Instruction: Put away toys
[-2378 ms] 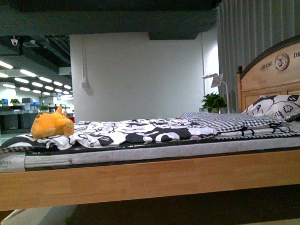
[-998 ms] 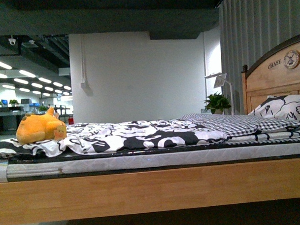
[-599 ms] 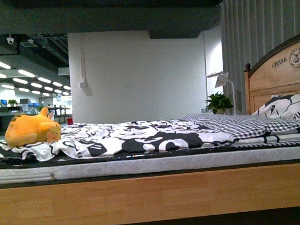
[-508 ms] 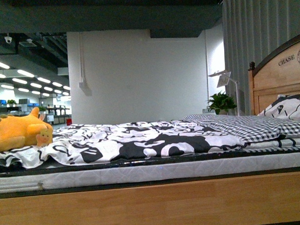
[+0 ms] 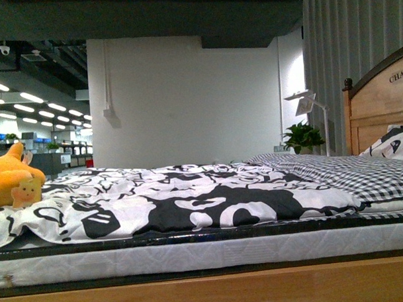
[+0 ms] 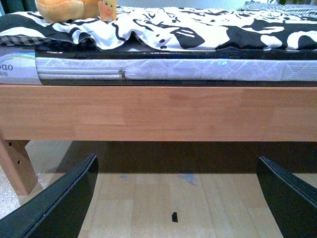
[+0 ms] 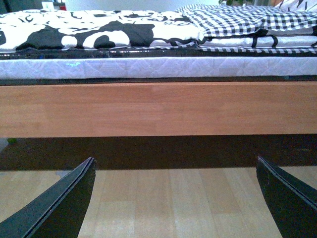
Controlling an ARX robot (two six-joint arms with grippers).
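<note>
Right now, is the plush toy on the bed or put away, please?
On the bed: the plush toy lies on the black-and-white quilt.

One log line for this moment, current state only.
stage: facing bed | plush toy: on quilt, far left, ungrasped | left hand: open, empty | right hand: open, empty

Wooden bed (image 6: 148,111), white mattress (image 5: 211,250); b&w quilt (image 5: 190,204) spread over it, checked blanket (image 5: 361,175) nr headboard, prob. a pillow (image 5: 394,144) beyond; orange plush toy (image 5: 9,181) rests on quilt's foot end.
</note>
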